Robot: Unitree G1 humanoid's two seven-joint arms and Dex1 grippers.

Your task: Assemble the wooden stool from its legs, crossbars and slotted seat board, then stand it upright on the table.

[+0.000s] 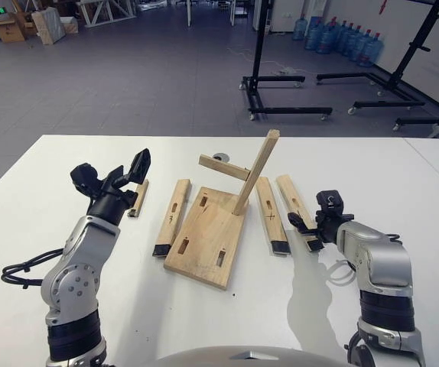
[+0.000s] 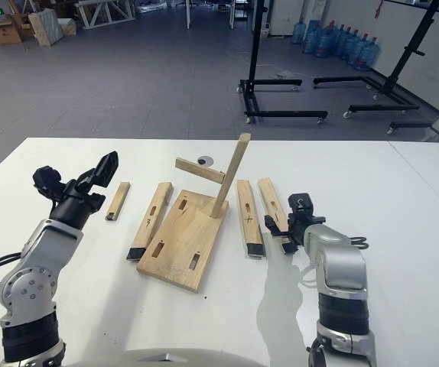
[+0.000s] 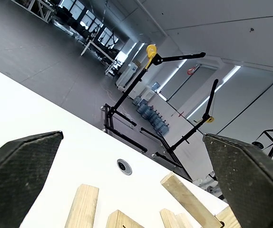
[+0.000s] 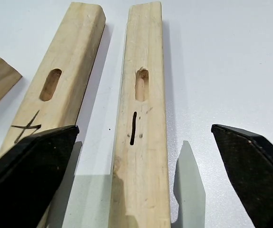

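Spreading my right gripper (image 4: pixel 143 129) wide, I hold its fingers (image 4: pixel 32 166) on either side of the outermost leg (image 4: pixel 143 95), near its black-capped end, with neither touching the wood. That leg lies flat on the white table (image 1: pixel 403 176), slot facing up. Just beside it lies a second leg (image 1: pixel 270 214), marked with a pencilled cross.

Next to those two lies the slotted seat board (image 1: pixel 196 237), flat at the middle of the table and turned at an angle. On the board's other side a third leg (image 1: pixel 172 215) lies flat, black cap toward me.

My left gripper (image 1: pixel 112 174) hangs raised above the table's left part, fingers wide apart and holding nothing. Just past it a short crossbar (image 1: pixel 138 197) lies flat on the table.

At the board's far end an upright leg (image 1: pixel 256 172) stands in a slot, leaning. A crossbar (image 1: pixel 221 167) juts from its side toward my left.

Farther back a round grommet (image 1: pixel 219 157) sits in the tabletop. Beyond the table, black racks (image 1: pixel 284 95) stand on the floor, with water bottles (image 1: pixel 342 34) behind them.
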